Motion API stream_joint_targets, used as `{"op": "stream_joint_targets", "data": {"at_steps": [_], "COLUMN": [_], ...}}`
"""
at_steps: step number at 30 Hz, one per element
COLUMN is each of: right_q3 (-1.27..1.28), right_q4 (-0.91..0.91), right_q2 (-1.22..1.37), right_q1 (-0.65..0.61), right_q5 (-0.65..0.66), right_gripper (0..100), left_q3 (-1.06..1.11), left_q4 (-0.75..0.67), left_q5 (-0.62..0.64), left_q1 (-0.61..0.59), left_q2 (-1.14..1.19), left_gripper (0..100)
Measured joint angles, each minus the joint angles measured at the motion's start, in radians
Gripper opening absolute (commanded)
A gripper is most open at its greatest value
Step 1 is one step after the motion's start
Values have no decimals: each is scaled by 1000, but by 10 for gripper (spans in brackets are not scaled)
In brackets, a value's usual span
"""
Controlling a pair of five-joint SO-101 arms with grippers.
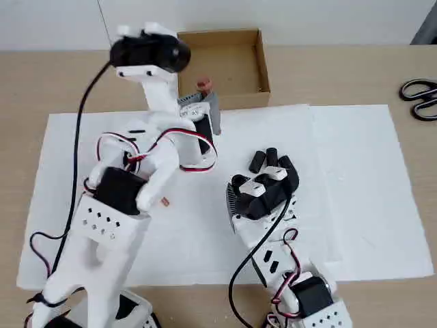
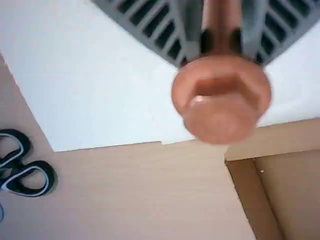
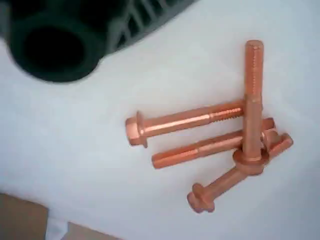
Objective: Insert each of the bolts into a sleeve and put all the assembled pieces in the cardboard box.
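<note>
Beside the near wall of the open brown cardboard box [image 1: 263, 68], the left gripper [image 1: 205, 96] was clenched on a copper-coloured flanged bolt [image 1: 203, 85], its long axis roughly upright with the head on top; whether a sleeve already sat on the shank could not be told. Well apart, off to the robot's right, the right gripper [image 1: 268, 169] seemed closed around a black tubular sleeve [image 3: 50, 47], above four loose copper bolts [image 3: 185, 120] lying on the white paper sheet [image 1: 355, 178]. By my judgement the left gripper was far nearer the box, and any mating required bringing bolt tip and sleeve bore together.
</note>
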Motion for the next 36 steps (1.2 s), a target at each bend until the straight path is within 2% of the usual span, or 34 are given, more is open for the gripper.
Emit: {"op": "stream_joint_targets", "data": {"at_steps": [8, 14, 21, 24, 31, 36], "right_q3": [29, 32, 35, 35, 35, 35], "right_q4": [0, 0, 0, 0, 0, 0], "right_q2": [0, 0, 0, 0, 0, 0], "right_q1": [-8, -11, -11, -11, -41, -46], "right_q5": [0, 0, 0, 0, 0, 0], "right_gripper": [4, 4, 4, 4, 4, 4], "left_q3": [51, 180, 542, 606, 620, 620], "left_q4": [-20, -48, -331, -373, -350, -236], "left_q5": [-37, -147, -169, -169, -161, -35], "left_q1": [0, 26, 38, 78, 137, 155], "left_q2": [-26, -293, -477, -489, -493, -493], "left_gripper": [6, 6, 6, 6, 6, 6]}}
